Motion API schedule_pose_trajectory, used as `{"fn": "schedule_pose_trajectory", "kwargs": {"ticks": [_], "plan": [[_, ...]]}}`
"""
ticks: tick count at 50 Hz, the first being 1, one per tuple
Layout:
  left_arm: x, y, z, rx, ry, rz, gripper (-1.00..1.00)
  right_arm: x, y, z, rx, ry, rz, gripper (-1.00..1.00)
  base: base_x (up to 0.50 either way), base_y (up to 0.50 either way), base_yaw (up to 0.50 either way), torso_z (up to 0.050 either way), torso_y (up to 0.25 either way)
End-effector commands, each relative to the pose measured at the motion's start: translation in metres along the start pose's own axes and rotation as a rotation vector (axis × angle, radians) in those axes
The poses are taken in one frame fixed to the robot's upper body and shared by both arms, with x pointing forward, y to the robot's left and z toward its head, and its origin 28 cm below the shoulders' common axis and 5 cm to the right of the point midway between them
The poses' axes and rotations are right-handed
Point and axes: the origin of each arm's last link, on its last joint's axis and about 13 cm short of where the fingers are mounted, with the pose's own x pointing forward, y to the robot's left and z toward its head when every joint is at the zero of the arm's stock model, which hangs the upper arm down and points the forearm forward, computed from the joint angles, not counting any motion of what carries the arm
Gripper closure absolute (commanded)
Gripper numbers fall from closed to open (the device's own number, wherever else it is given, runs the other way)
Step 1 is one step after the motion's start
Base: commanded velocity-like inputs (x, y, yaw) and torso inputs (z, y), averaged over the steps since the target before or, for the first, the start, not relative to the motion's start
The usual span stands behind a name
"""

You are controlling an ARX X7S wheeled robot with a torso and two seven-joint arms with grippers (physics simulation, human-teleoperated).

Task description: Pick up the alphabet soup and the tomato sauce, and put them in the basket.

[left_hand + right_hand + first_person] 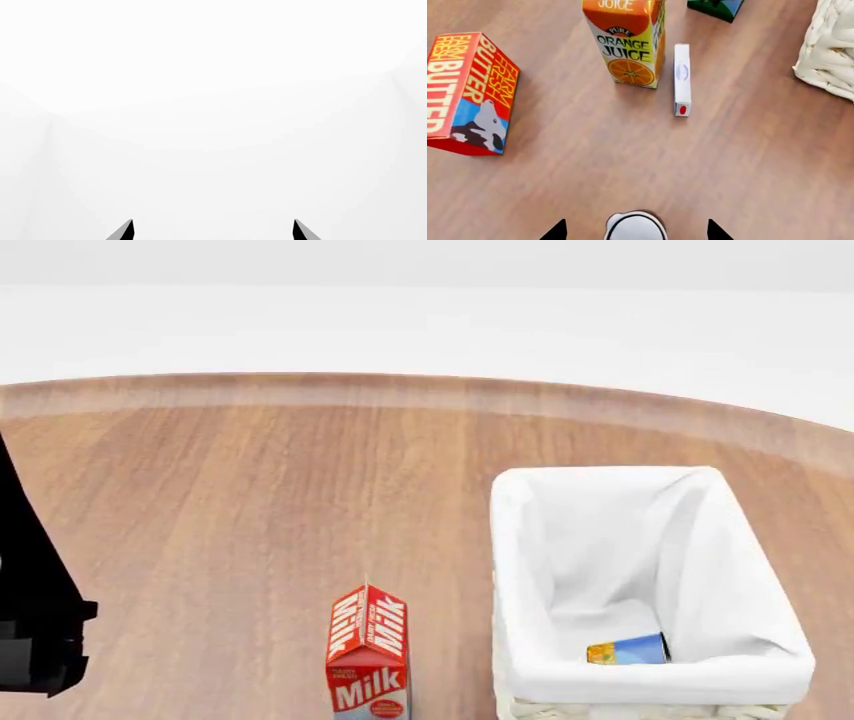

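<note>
The basket holds the alphabet soup, lying in its near corner against the cloth liner. Only the right wrist view shows the butter box, orange juice carton, a small white box and the basket's wicker corner on the surface ahead of the right gripper. Its fingertips stand apart around a silver-topped can, possibly the tomato sauce; contact is unclear. The left gripper is spread wide, empty, facing blank white. The head view alone shows a milk carton.

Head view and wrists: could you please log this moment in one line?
alphabet soup in basket | left gripper open | right gripper open
</note>
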Motion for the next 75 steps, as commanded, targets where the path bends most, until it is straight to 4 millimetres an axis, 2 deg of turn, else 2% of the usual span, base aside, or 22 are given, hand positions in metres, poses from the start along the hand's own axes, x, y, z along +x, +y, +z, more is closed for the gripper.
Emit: {"fn": "schedule_pose_trajectory", "kwargs": {"ticks": [1, 75], "plan": [[0.0, 0.0, 0.0, 0.001, 0.0, -0.003, -1.0, 0.011, -0.007, -0.006, 0.025, 0.008, -0.007, -1.0, 0.0, 0.0, 0.0, 0.0, 0.0], [-0.002, 0.0, 0.0, -0.005, 0.0, 0.0, -1.0, 0.049, 0.002, -0.042, 0.059, 0.067, 0.033, -1.0, 0.0, 0.0, 0.0, 0.0, 0.0]]}}
